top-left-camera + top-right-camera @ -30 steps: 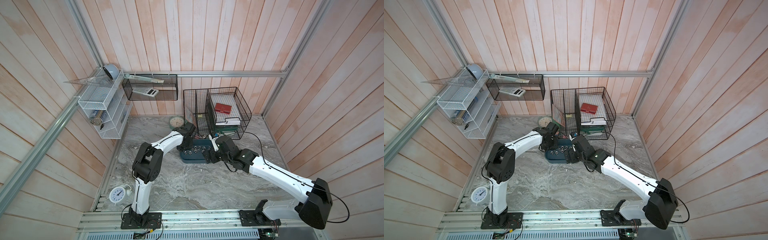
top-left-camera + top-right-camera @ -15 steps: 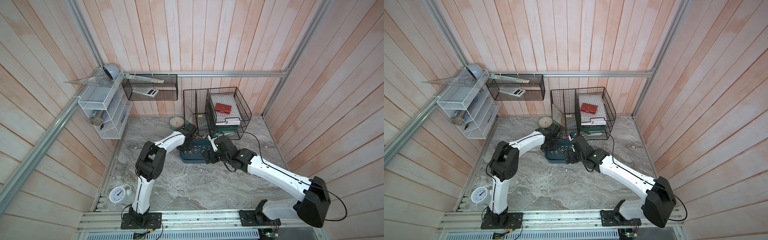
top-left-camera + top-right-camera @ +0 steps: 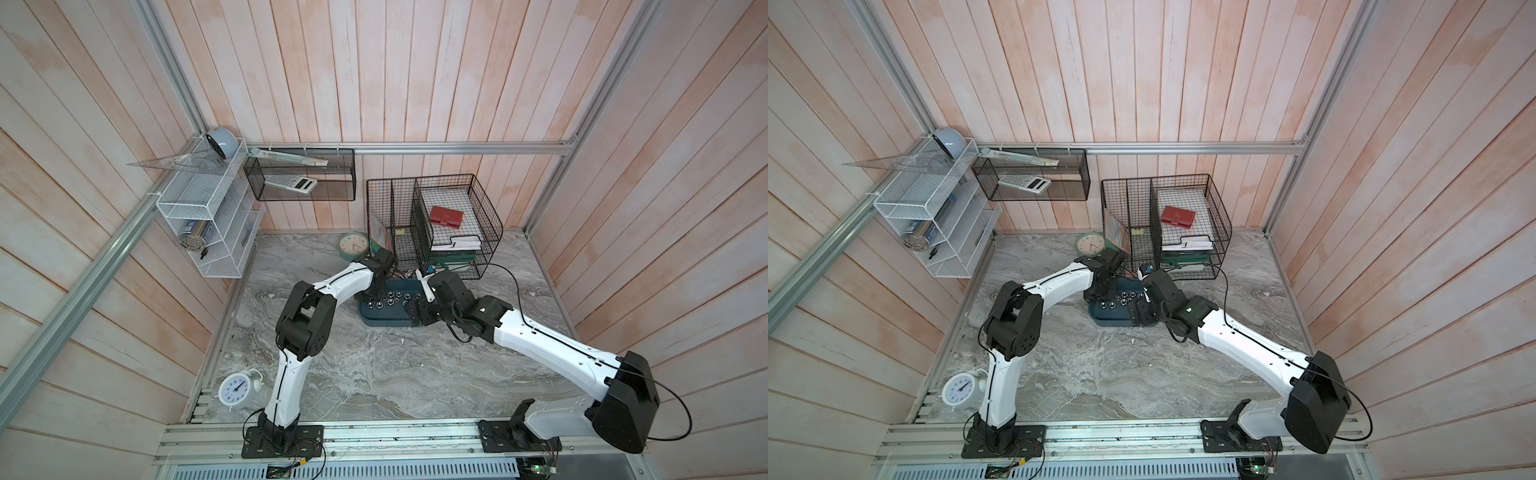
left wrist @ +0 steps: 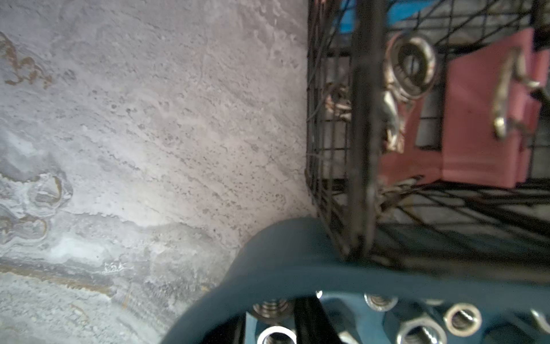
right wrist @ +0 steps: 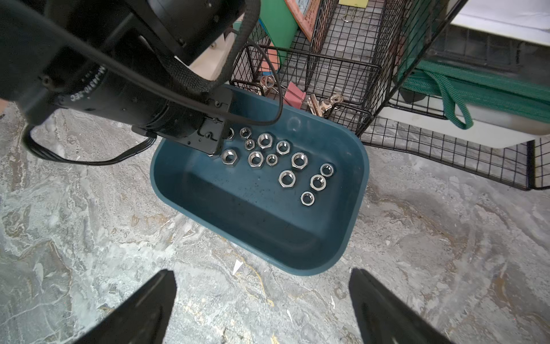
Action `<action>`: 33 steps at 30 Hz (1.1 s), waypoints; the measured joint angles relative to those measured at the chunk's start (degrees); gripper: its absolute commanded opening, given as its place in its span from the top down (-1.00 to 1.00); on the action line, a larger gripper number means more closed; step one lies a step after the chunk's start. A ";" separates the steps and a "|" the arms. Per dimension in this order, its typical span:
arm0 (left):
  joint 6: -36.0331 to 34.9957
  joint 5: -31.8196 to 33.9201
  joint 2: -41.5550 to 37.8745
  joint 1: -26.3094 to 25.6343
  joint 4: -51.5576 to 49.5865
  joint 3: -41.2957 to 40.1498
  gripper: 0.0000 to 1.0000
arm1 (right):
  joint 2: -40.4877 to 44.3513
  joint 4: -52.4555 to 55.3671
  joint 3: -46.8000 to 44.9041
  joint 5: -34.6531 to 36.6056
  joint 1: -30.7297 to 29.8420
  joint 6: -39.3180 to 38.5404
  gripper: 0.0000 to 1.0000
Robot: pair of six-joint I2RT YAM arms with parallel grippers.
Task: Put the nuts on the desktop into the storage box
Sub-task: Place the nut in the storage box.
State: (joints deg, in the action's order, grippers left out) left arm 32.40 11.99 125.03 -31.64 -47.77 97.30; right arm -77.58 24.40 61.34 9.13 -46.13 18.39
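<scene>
**Left arm shifts above the box; little left to collect**

Over the last second your left arm has swung its elbow a little inward, while the left gripper [image 3: 372, 294] has stayed low over the end of the box [image 5: 268, 235]. The right arm has barely moved. I read this as a drop-off at the box, not a new reach.

What shows of the left fingers in the left wrist view looks close together. The tips are hidden, so you cannot tell whether they are clamped on a nut. The right gripper [image 5: 262, 300] hangs over bare desktop [image 5: 89, 223] just in front of the box, fingers wide apart and empty.

About thirteen nuts [image 5: 255, 158] lie scattered on the box floor, mostly toward its far side. I see none on the open desktop, so the job looks nearly done.

- **Nuts:** polished steel, six-sided, with threaded bores. They are small against the fingers.
- **Box:** dark teal plastic, matte, with rounded corners, low walls and a smooth floor.
- **Desktop:** flat grey marble pattern with tan veins and pale flecks that could pass for strays.
- **Wire rack:** the rack [image 5: 342, 71] of thin black wire sits just beside the box. The clips [image 5: 294, 93] at its foot have shiny loops, so don't mistake them for nuts.
</scene>
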 measured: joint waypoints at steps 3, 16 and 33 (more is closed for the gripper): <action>-0.07 -0.81 0.00 0.02 0.22 0.00 0.45 | 0.00 0.04 0.00 0.00 0.07 0.00 -0.96; -0.26 -3.96 -0.24 0.11 2.71 -0.52 0.45 | -0.42 0.07 0.61 -0.02 0.09 0.00 -0.96; -0.13 -1.05 -1.36 0.11 2.36 -2.36 0.34 | -0.98 0.07 0.96 -0.04 0.09 -0.02 -0.96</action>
State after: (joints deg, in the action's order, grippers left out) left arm 32.27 10.94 123.68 -31.53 -45.41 94.94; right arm -78.56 24.47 62.30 9.08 -46.04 18.37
